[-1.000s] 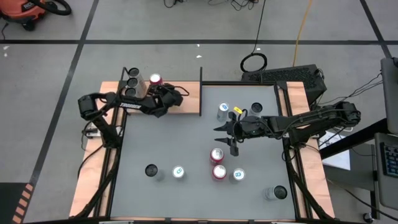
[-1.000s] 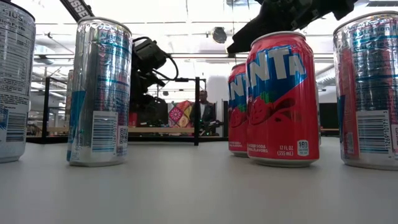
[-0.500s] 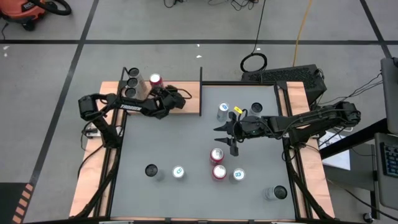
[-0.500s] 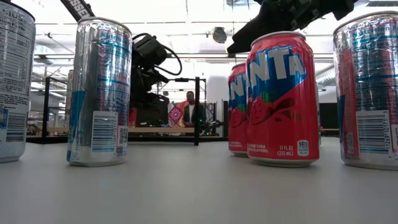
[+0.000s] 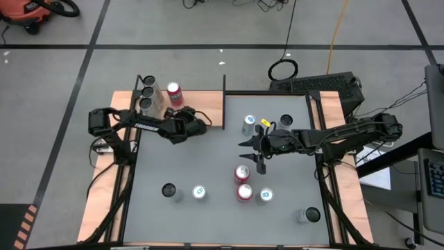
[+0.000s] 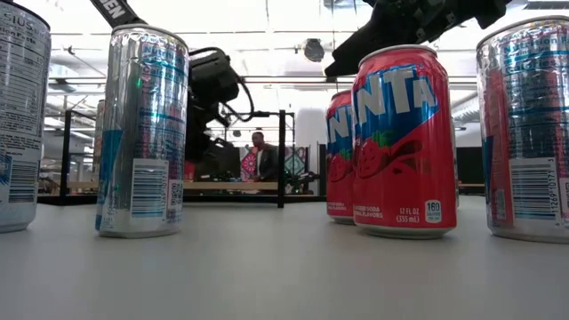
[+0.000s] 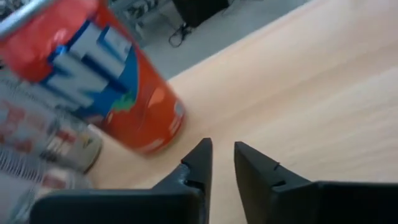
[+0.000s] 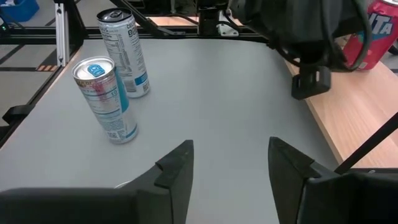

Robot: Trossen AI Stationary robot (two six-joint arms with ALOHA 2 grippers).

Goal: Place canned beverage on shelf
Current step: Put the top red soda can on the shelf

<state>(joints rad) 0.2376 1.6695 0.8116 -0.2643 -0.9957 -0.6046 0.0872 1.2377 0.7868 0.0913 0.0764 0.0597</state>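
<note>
The red can (image 5: 173, 92) stands upright on its base on the light-brown shelf (image 5: 208, 104) at the table's far left, beside several silver cans (image 5: 147, 97). My left gripper (image 5: 192, 119) hovers at the shelf's near edge, right of the red can (image 7: 112, 81). It is empty, with only a narrow gap between its fingertips (image 7: 222, 152). My right gripper (image 5: 251, 154) is open and empty above the table's middle, just beyond two red cans (image 5: 243, 182). It also shows in the right wrist view (image 8: 231, 155).
Loose cans stand on the grey table: two silver ones at the far middle (image 5: 250, 123), two at the near left (image 5: 184, 192), one beside the red pair (image 5: 266, 196), one at the near right (image 5: 305, 215). A black post (image 5: 224, 101) marks the shelf's right end.
My left gripper has drawn back from the red can toward the table's near edge. The red can stays upright on the shelf. My right gripper has kept still.
</note>
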